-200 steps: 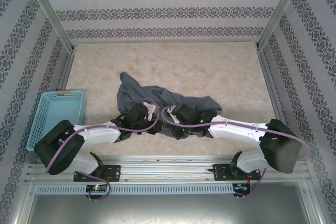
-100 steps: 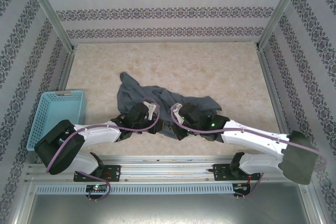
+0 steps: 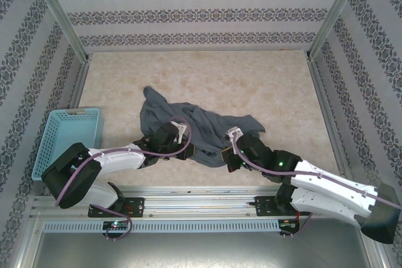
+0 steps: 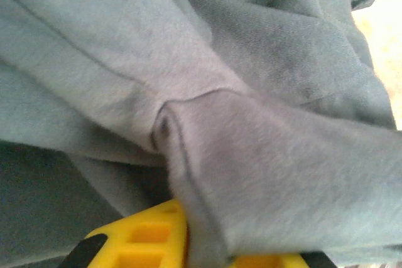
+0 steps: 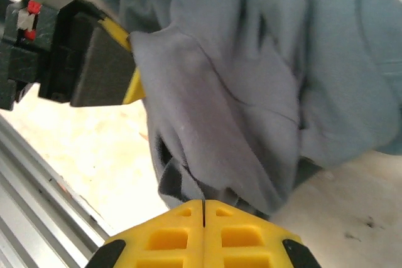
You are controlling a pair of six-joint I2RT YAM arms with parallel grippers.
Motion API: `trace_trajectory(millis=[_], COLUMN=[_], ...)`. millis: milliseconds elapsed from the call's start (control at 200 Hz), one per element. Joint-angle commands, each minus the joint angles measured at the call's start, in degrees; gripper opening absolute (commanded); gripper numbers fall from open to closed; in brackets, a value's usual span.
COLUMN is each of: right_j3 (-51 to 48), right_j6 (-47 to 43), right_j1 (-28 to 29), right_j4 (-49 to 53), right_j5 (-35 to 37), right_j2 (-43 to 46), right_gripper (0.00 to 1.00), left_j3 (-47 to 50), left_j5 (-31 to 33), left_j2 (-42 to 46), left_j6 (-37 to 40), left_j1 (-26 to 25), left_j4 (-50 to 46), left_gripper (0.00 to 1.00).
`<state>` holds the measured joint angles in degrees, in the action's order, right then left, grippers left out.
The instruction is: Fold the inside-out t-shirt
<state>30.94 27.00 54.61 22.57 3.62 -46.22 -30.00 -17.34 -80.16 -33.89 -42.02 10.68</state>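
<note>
1. A dark grey t-shirt (image 3: 188, 120) is seen from above, crumpled on a pale marbled tabletop (image 3: 264, 83), towards the middle of its near edge.
2. A light-blue mesh basket (image 3: 76, 112) is placed at the left edge of the tabletop, apart from the t-shirt.
3. The left gripper (image 3: 190, 149) is held low at the near edge of the cloth. In the left wrist view, a thick fold with a stitched seam is clamped between its yellow fingers (image 4: 147, 233).
4. The right gripper (image 3: 228, 157) is set near it, to the right, at the same near edge of the cloth.
5. In the right wrist view, the right gripper's yellow fingers (image 5: 169, 236) are pressed together, and a thin edge of the t-shirt is pinched at their tips.
6. In that same view, the left gripper's black body is seen at the upper left, and grey cloth is stretched in soft folds between the two grippers.
7. A metal rail (image 5: 38, 174) is seen along the near edge of the tabletop.
</note>
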Motion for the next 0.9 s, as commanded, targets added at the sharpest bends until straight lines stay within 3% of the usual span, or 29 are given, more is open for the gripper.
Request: trace_trajectory(millis=[0, 135, 290, 430, 595, 749, 899], right_j3=[-2.59, -3.96, -2.64, -2.03, -1.59, -1.34, -1.92], right_j6=[4.04, 4.72, 3.85, 3.36, 3.15, 2.66, 2.66], right_j1=[-2.15, -2.75, -2.75, -2.80, -2.76, -2.75, -2.75], right_j4=[2.23, -0.48, -2.23, -3.22, -3.54, -3.87, -4.28], right_j5=[3.07, 0.75, 0.14, 0.33, 1.13, 0.95, 0.85], right_j2=[3.11, 2.53, 0.28, -0.10, 0.10, -0.20, 0.40], right_gripper=[0.00, 0.00, 0.00, 0.00, 0.00, 0.00, 0.00], left_j3=[-1.70, -4.75, -9.24, -12.58, -13.96, -16.63, -20.41], left_j5=[3.13, 10.55, 14.89, 16.05, 13.93, 18.59, 24.66], left_j2=[3.96, 9.95, 12.17, 7.76, 2.14, -2.50, -7.34], left_j6=[2.91, 6.96, 9.84, 10.08, 8.39, 8.52, 8.48], left_j1=[-0.77, -3.54, -7.62, -11.59, -12.20, -12.21, -12.03], left_j4=[-5.38, -15.91, -23.67, -24.81, -21.76, -23.63, -25.01], left_gripper=[0.19, 0.28, 0.29, 0.28, 0.27, 0.40, 0.40])
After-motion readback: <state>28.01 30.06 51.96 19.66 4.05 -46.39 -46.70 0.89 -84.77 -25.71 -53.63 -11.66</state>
